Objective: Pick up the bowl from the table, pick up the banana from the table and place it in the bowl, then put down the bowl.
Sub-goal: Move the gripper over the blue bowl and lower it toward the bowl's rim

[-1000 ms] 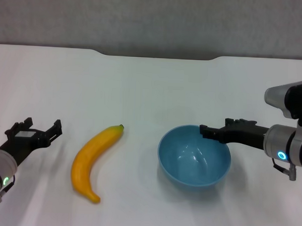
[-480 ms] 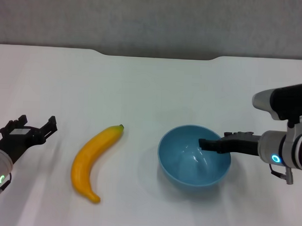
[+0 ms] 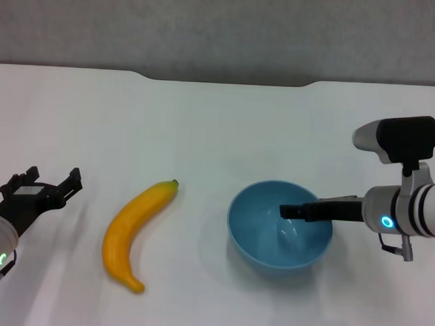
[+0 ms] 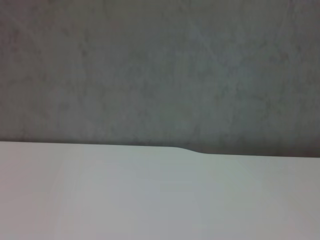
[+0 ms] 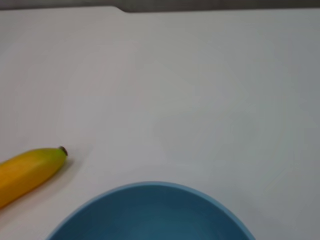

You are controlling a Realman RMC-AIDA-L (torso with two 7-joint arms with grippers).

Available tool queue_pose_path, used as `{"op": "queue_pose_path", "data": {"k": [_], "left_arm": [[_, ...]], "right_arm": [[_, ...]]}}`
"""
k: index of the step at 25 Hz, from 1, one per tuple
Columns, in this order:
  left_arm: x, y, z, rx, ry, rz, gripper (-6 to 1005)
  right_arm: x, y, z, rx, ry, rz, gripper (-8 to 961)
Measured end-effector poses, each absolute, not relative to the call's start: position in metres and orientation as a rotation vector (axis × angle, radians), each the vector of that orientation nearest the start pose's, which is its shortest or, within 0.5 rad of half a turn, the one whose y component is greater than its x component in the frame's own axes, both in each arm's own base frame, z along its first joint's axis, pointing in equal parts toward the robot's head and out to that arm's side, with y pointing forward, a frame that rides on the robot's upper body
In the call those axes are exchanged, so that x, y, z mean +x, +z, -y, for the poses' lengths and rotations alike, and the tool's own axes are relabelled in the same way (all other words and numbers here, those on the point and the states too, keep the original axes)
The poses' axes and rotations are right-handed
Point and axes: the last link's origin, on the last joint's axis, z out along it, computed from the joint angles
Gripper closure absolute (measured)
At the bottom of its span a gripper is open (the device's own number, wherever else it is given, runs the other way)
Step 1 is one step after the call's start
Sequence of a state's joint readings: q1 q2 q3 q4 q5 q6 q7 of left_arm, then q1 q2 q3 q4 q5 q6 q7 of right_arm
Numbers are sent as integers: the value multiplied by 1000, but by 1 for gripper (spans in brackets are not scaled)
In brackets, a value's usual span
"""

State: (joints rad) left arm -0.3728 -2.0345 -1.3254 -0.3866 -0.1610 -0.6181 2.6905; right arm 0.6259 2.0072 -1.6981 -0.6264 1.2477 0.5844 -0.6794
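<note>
White surface (image 3: pixel 219 127) carries it all, nothing done yet as I see it: bowl (image 3: pixel 280 224) resting right, banana (image 3: pixel 134 231) lying beside it, my right hand (image 3: pixel 296 211) reaching over the rim, grip unclear, left hand (image 3: pixel 41 187) spread wide, idle.

At the right edge of the head view we see the right gripper (image 3: pixel 291 211), slim black fingers on a white cylindrical wrist with a glowing cyan ring, a grey-and-black camera housing above. At lower left, the left gripper (image 3: pixel 52 185) is black, angular, on a pale grey wrist with a green light.
</note>
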Motion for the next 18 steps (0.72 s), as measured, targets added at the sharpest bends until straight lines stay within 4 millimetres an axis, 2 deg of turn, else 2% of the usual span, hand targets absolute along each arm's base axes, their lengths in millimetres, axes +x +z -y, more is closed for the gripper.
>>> {"op": "queue_pose_path", "data": {"k": [9,18], "left_arm": [[-354,-26,-350,-1722,-508,910,138],[-355,-26,-350,-1714,-509,915,136]], "right_arm": [[266,-77,-396,-2244,39,-1319,62],[269,-70,-399,-2230,38,-1305,64]]}}
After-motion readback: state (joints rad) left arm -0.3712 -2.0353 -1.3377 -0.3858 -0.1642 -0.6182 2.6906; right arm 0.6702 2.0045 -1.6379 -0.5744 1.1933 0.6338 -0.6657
